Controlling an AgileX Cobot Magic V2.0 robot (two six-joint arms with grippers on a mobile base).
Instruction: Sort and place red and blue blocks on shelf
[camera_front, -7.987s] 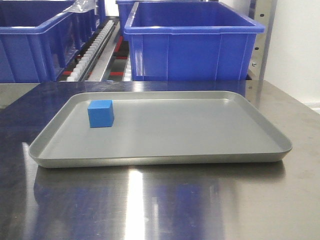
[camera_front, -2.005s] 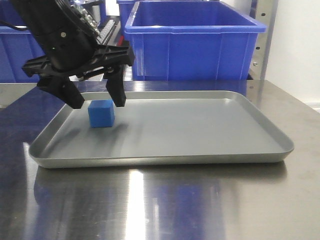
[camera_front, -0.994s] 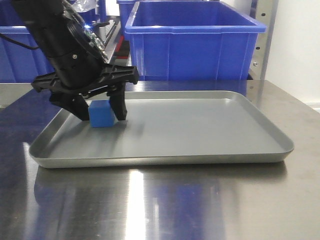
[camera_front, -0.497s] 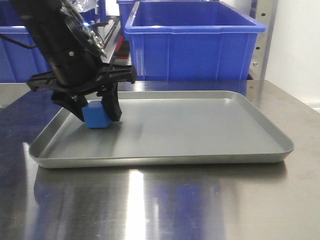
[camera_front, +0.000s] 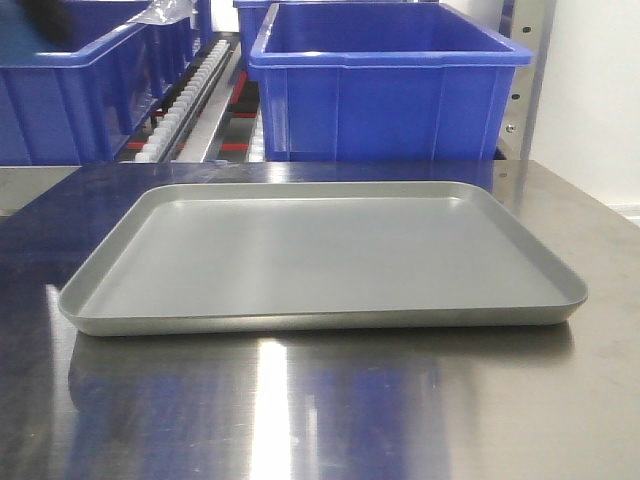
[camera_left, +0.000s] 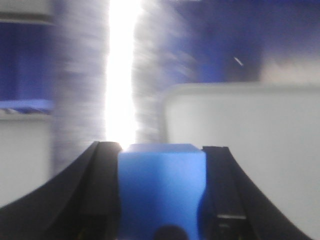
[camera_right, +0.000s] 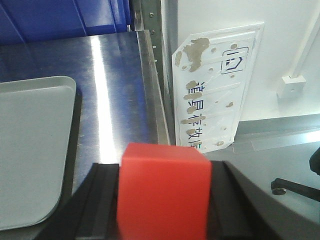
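Left gripper: clenched on the blue block. The cube sits between my two black fingers and touches both. The rest of this wrist view is motion-blurred, so I cannot tell what lies under the block.

Right gripper: clenched on the red block, gripped on both side faces. The block hangs above the steel table, near its edge. A corner of the grey tray is to one side and a stained white placard is beyond the table edge.

Front view: the tray lies flat on the table. Behind it stands the shelf, with a blue bin and a white roller track.
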